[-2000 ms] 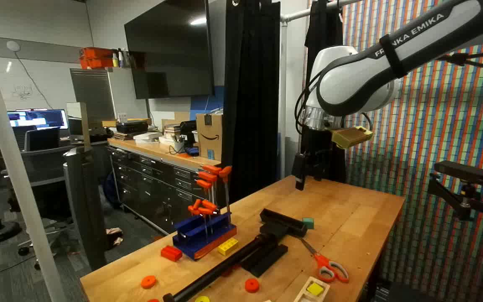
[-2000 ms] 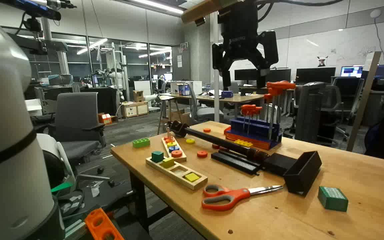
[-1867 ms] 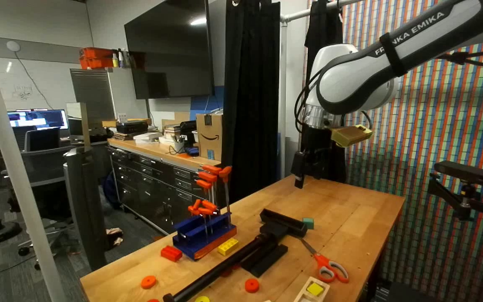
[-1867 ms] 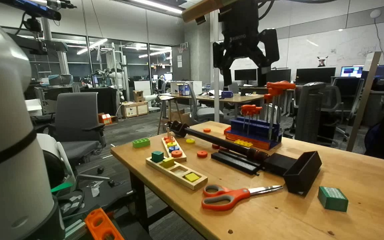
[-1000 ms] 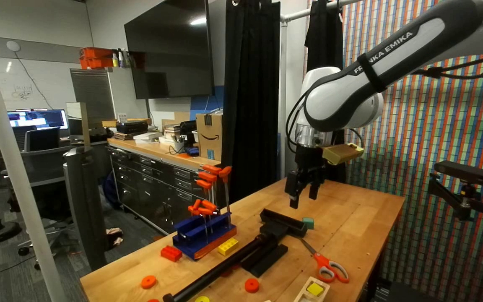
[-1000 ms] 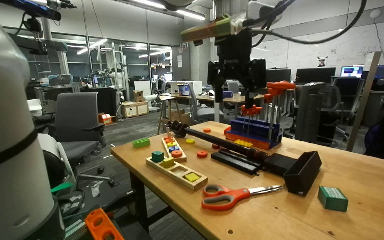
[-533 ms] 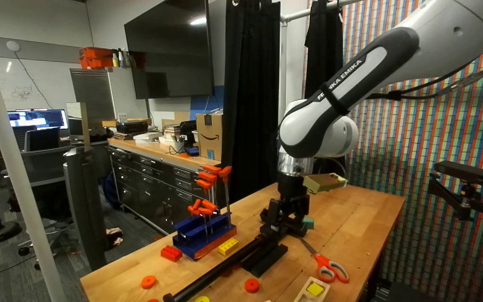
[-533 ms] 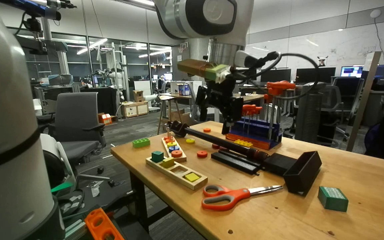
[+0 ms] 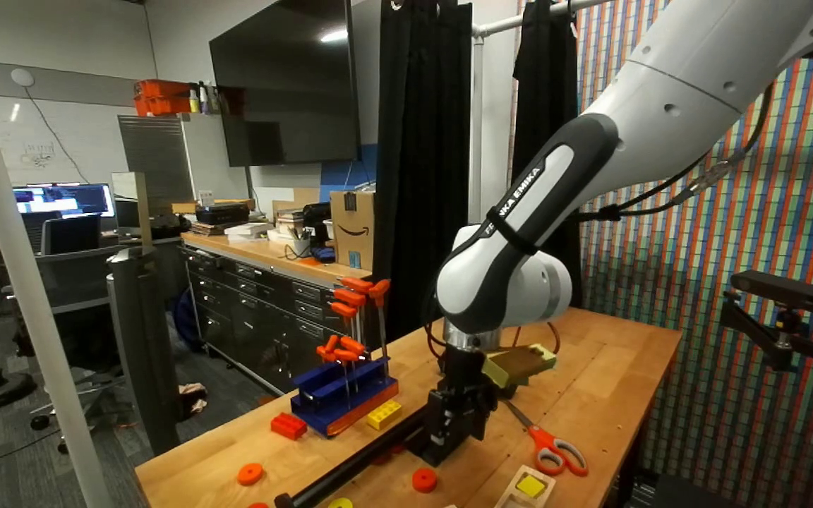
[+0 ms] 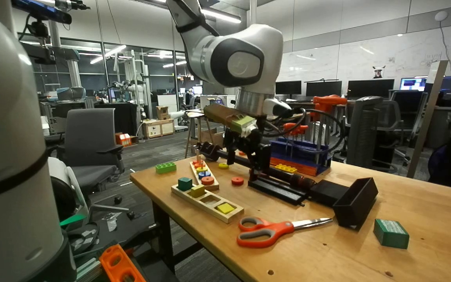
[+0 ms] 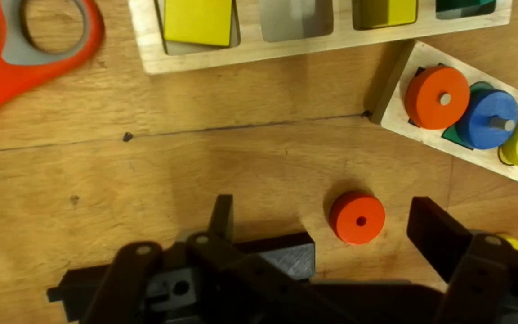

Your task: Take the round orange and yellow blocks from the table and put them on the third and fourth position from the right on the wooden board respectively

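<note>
The black two-fingered gripper (image 11: 323, 207) has dropped from high over the wooden table (image 9: 611, 360) to low over it, close to a small round orange block with a centre hole (image 11: 359, 218); nothing on the table looks shifted. That reads as the approach to the first pick. The fingers (image 11: 436, 234) are spread wide, pinching nothing; in the wrist view the small round orange block lies on the table, seen between them, right of centre. The flat round pale-yellow block (image 10: 223, 166) rests on the table near the middle of an exterior view. The pale wooden peg board (image 11: 396, 114), probably the goal, slants down the wrist view's right side (its visible pegs (image 11: 502, 123) already carry discs (image 11: 430, 105), so I cannot tell which positions are free).

A black bar (image 11: 288, 261) shows right by the finger at the wrist view's lower middle and could catch it going down, as could the long black tube (image 9: 357, 457) nearby. A pale wooden tray with square recesses (image 11: 250, 53) spans the wrist view's top, orange-handled scissors (image 11: 9, 83) at upper left. A second round orange disc (image 9: 250, 473), at lower left of an exterior view, could confuse the choice.
</note>
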`<state>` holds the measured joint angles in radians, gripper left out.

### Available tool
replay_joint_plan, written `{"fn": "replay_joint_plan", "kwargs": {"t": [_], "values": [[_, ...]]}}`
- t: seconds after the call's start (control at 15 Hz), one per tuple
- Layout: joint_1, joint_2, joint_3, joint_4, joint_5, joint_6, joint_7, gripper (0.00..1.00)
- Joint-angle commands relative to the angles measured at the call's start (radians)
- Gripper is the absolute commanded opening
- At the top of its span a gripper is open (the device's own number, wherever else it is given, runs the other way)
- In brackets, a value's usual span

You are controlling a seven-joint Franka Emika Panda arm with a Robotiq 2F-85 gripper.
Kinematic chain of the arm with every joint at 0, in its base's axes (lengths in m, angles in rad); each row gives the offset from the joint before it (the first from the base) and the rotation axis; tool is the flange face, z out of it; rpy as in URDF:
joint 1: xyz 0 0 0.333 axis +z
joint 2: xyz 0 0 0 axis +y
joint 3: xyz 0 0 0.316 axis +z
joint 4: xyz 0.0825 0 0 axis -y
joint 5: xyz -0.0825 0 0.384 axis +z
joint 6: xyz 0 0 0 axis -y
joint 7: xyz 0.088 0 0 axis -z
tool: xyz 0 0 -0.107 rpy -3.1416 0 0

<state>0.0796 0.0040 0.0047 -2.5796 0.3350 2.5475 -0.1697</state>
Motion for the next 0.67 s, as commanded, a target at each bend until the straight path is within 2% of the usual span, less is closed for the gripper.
{"fn": "replay_joint_plan", "kwargs": {"t": [0.0,0.2,0.4,0.6], "values": [[0.000,0.089,0.040,0.033,0.009,0.122,0.028,1.00],[0.002,0.150,0.068,0.051,-0.010,0.216,0.072,1.00],[0.018,0.202,0.074,0.061,-0.085,0.290,0.177,1.00],[0.050,0.229,0.052,0.081,-0.190,0.280,0.313,1.00]]}}
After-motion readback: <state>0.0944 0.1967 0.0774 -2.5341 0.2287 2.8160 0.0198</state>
